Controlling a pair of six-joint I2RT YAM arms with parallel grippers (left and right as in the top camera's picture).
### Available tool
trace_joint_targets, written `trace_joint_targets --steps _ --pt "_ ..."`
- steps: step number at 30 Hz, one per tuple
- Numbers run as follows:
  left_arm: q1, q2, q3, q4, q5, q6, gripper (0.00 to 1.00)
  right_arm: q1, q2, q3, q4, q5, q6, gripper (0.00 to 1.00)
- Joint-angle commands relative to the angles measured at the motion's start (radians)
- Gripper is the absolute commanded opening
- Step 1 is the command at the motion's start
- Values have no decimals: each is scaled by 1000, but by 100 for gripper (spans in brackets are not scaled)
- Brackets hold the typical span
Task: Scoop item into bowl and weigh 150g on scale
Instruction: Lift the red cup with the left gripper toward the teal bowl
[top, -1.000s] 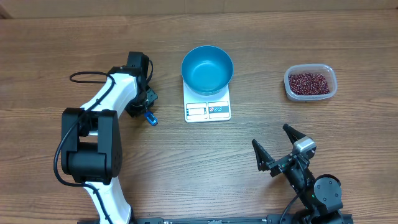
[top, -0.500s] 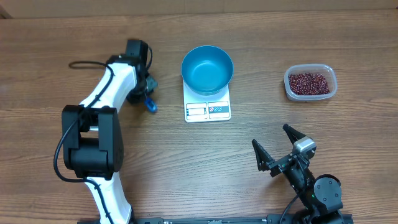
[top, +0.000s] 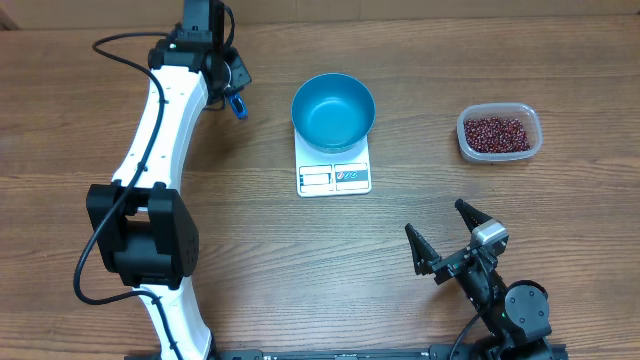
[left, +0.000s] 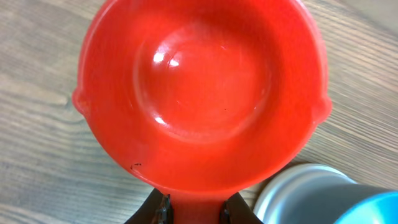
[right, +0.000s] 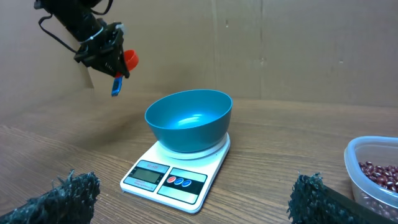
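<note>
Beans (top: 497, 132) fill the clear tub (top: 463, 140) at the table's right, its long side running left to right; the right wrist view cuts the tub off at the frame edge. The blue bowl (top: 333, 110) sits on the scale (top: 334, 178), whose length runs toward the robot, display edge nearest, digits unreadable. The left gripper (left: 194, 210) pinches the handle of a red scoop (left: 199, 93) in the air left of the bowl, cup pointing away from the fingers. The handle is mostly cut off, and overhead the scoop is hidden. The right gripper (top: 433, 216) stands spread wide, empty.
</note>
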Motion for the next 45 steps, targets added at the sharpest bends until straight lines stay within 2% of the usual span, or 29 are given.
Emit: trace_joint_targets --steps 1,9,14,18,23,27,32,36,41,45 --pt "7 1 27 -2 76 78 4 -2 -10 -10 5 10 5 100" --pt "3 1 27 23 160 106 4 -2 -10 -10 5 10 4 100" --pt "-23 2 27 108 172 122 5 -2 -10 -10 5 10 5 100" --pt "-50 2 37 154 261 97 4 -2 -10 -10 4 10 5 100" --pt "-111 2 101 20 261 45 4 -2 -10 -10 4 10 5 100" --pt "-175 2 205 -106 188 23 4 -2 -10 -10 4 10 5 100" --pt "-204 2 303 -103 129 11 4 -2 -10 -10 4 10 5 100" --pt "-204 2 308 -156 128 14 4 -2 -10 -10 4 10 5 100" --pt "-221 2 292 -208 45 31 4 -2 -10 -10 4 10 5 100" --pt "-240 6 283 -238 51 -48 4 -2 -10 -10 5 10 5 100"
